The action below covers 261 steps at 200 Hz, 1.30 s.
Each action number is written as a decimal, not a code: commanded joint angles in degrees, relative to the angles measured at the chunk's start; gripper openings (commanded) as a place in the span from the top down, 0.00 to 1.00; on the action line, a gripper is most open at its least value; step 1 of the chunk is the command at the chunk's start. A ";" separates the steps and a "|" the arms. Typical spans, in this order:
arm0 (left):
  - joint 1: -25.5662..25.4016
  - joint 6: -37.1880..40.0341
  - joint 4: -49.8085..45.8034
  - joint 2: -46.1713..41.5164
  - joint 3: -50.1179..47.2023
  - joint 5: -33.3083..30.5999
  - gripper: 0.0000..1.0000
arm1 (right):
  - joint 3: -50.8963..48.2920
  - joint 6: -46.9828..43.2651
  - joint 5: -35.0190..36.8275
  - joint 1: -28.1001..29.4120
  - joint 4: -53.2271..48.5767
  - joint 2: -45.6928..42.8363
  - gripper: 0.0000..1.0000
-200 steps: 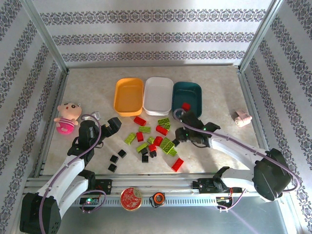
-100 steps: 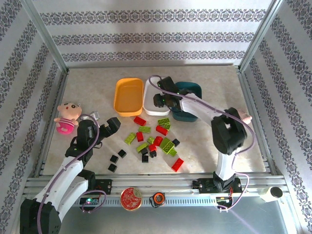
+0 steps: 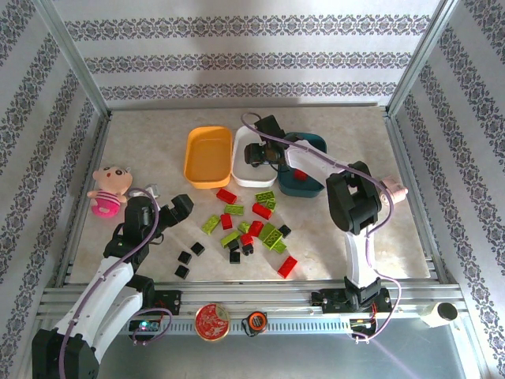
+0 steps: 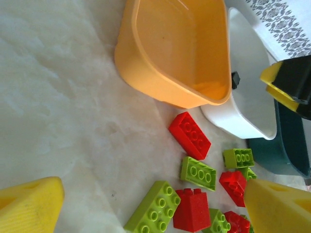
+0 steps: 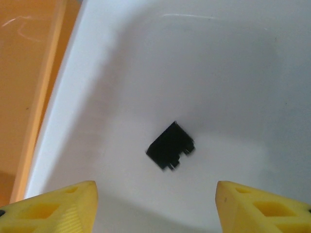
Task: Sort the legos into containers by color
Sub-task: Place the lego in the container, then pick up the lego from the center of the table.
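Bright, even overhead light, soft short shadows on the pale table [image 3: 142, 134], faint glare streak on the white bin [image 5: 194, 17] wall, black brick [image 5: 170, 145] slightly soft, close yellow fingertips [image 5: 53, 208] blurred at the lower corners, top view mildly washed out.

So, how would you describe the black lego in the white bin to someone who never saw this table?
At the far side of the table, between the orange-yellow bin and the dark teal bin, stands the white bin. Inside it, under the open right gripper, is one small black lego; the other black legos lie loose on the table.
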 commanded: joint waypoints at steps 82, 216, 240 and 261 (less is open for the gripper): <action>-21.88 9.42 -7.76 21.75 9.59 -18.09 0.11 | -27.41 3.45 -1.51 1.56 8.54 -21.96 0.34; -26.72 15.14 -4.67 42.84 15.85 -18.91 0.36 | -32.39 4.95 -1.65 -1.08 10.51 -28.38 0.34; -26.72 15.27 -4.07 44.32 16.39 -18.65 0.41 | -32.55 5.03 -1.41 -1.21 10.32 -29.54 0.33; -26.72 15.15 -3.47 44.39 16.19 -18.68 0.52 | -33.03 5.30 -1.17 -1.35 10.26 -30.71 0.33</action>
